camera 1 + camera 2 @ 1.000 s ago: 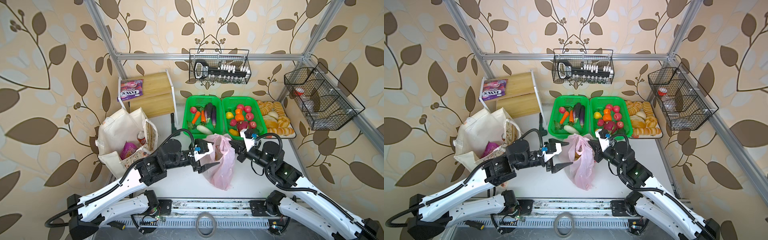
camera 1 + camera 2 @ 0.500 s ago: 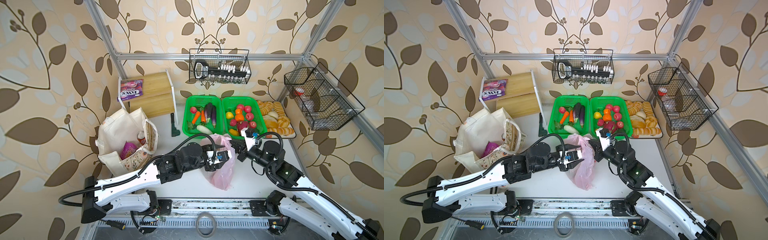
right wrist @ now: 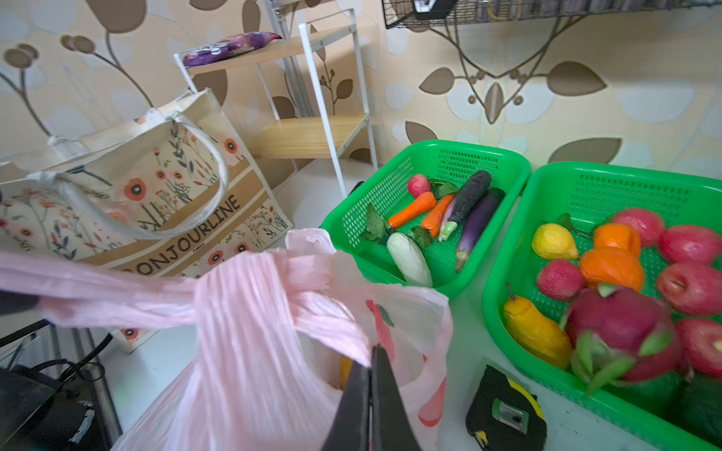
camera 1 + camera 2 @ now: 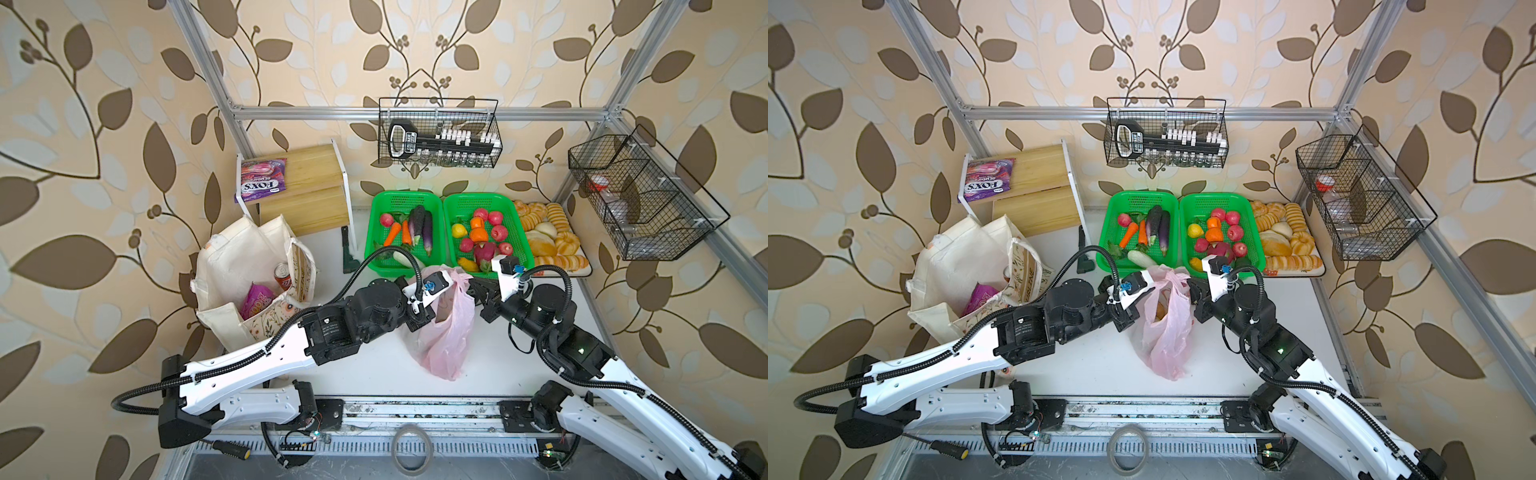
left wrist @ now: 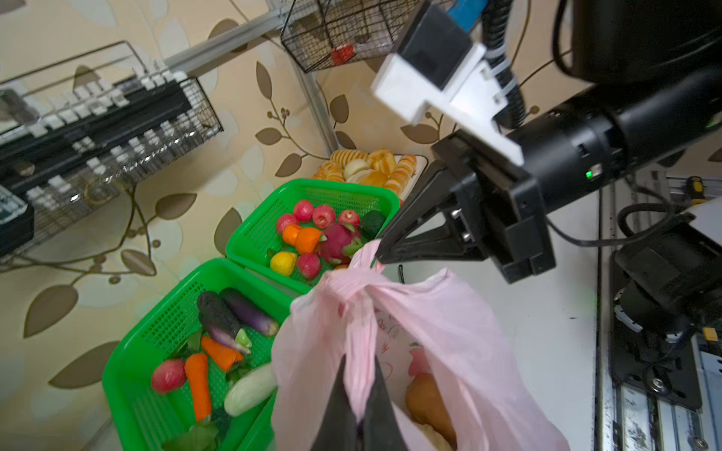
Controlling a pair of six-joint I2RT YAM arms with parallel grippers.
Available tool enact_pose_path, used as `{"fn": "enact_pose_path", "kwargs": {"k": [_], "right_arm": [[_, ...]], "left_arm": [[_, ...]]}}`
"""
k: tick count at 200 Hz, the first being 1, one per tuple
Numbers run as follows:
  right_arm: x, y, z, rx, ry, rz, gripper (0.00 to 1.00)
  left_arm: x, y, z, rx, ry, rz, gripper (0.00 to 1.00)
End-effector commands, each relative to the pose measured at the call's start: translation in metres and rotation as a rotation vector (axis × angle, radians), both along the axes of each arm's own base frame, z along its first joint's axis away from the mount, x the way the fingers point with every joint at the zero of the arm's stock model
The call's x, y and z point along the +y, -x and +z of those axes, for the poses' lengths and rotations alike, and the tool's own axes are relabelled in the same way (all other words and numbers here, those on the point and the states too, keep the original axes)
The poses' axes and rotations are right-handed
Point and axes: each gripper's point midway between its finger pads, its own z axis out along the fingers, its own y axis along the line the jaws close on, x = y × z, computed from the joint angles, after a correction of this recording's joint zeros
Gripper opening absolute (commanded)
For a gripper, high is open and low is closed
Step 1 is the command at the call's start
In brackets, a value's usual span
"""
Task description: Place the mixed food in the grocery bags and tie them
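Note:
The translucent pink plastic bag stands mid-table, its two handles crossed in a loose knot. My left gripper is shut on one bunched handle strand, just above the bag's mouth. My right gripper is shut on the other handle's end, and shows in the left wrist view too. A brown potato lies inside the pink bag. The cream floral canvas tote stands at the left with a red can and a purple packet inside.
Two green baskets of vegetables and fruit stand right behind the pink bag, with a bread tray to their right. A wooden shelf holds a purple-pink FOX'S packet. A black tape measure lies by the bag.
My left arm shifted a little at the pink bag and its gripper closed on a handle. The right gripper stayed shut on the other handle.

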Motion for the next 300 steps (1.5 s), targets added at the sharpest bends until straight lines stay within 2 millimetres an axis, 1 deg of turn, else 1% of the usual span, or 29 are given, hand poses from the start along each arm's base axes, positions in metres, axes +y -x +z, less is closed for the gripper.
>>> {"fn": "enact_pose_path", "kwargs": {"k": [1,13,21,38,48,63,79,95,104,113,121,134,152,175,193,215,223,238,245,257,268,283,292,300], "right_arm": [[-0.031,-0.007,0.01,0.012,-0.016,-0.171,0.0],[-0.044,-0.009,0.001,0.037,-0.012,-0.237,0.0],[-0.053,-0.01,-0.008,0.063,-0.007,-0.282,0.0],[-0.064,-0.01,-0.029,0.116,-0.008,-0.331,0.0],[-0.067,-0.009,-0.037,0.138,-0.022,-0.343,0.0],[-0.069,-0.008,-0.043,0.155,-0.045,-0.353,0.0],[-0.062,-0.006,-0.037,0.15,-0.071,-0.31,0.0],[-0.038,-0.001,-0.026,0.152,-0.124,-0.171,0.0],[-0.023,0.004,-0.025,0.175,-0.161,-0.089,0.0],[-0.008,0.011,-0.025,0.208,-0.2,-0.001,0.06],[0.004,0.016,-0.027,0.244,-0.227,0.062,0.17],[0.014,0.023,-0.028,0.28,-0.261,0.127,0.28],[0.018,0.024,-0.029,0.299,-0.299,0.144,0.4],[0.02,0.023,-0.023,0.29,-0.379,0.16,0.5],[0.023,0.021,-0.013,0.268,-0.427,0.178,0.54],[0.013,0.007,-0.016,0.275,-0.453,0.082,0.55],[0.009,0.002,-0.02,0.282,-0.464,0.04,0.53],[0.003,-0.003,-0.023,0.295,-0.491,-0.006,0.45],[0.002,-0.004,-0.023,0.298,-0.504,-0.017,0.37],[0.0,-0.006,-0.025,0.307,-0.518,-0.039,0.27],[-0.005,-0.008,-0.027,0.31,-0.526,-0.07,0.13],[-0.012,-0.009,-0.028,0.304,-0.533,-0.109,0.0],[-0.015,-0.009,-0.025,0.292,-0.541,-0.122,0.0],[-0.017,-0.009,-0.019,0.272,-0.555,-0.124,0.0]], "left_arm": [[0.048,-0.027,-0.02,0.17,0.074,0.238,0.0],[0.069,-0.035,-0.04,0.264,0.11,0.311,0.0],[0.083,-0.039,-0.055,0.319,0.133,0.358,0.0],[0.106,-0.043,-0.089,0.416,0.157,0.438,0.0],[0.115,-0.044,-0.106,0.469,0.166,0.475,0.0],[0.118,-0.041,-0.118,0.52,0.177,0.488,0.0],[0.115,-0.04,-0.117,0.532,0.188,0.475,0.0],[0.105,-0.039,-0.109,0.52,0.194,0.418,0.0],[0.1,-0.039,-0.104,0.513,0.198,0.385,0.0],[0.095,-0.038,-0.099,0.508,0.198,0.355,0.0],[0.091,-0.037,-0.097,0.507,0.196,0.335,0.0],[0.088,-0.036,-0.095,0.51,0.192,0.317,0.0],[0.086,-0.036,-0.095,0.516,0.191,0.308,0.0],[0.085,-0.035,-0.095,0.522,0.195,0.303,0.0],[0.084,-0.035,-0.094,0.522,0.198,0.298,0.0],[0.084,-0.035,-0.091,0.517,0.196,0.292,0.0],[0.084,-0.035,-0.091,0.519,0.195,0.295,0.0],[0.084,-0.035,-0.091,0.518,0.194,0.295,0.0],[0.084,-0.035,-0.091,0.518,0.194,0.294,0.0],[0.084,-0.036,-0.091,0.516,0.194,0.297,0.0],[0.084,-0.036,-0.091,0.515,0.195,0.298,0.0],[0.085,-0.037,-0.091,0.512,0.195,0.304,0.0],[0.086,-0.038,-0.09,0.508,0.196,0.31,0.0],[0.088,-0.038,-0.089,0.502,0.193,0.319,0.0]]}}
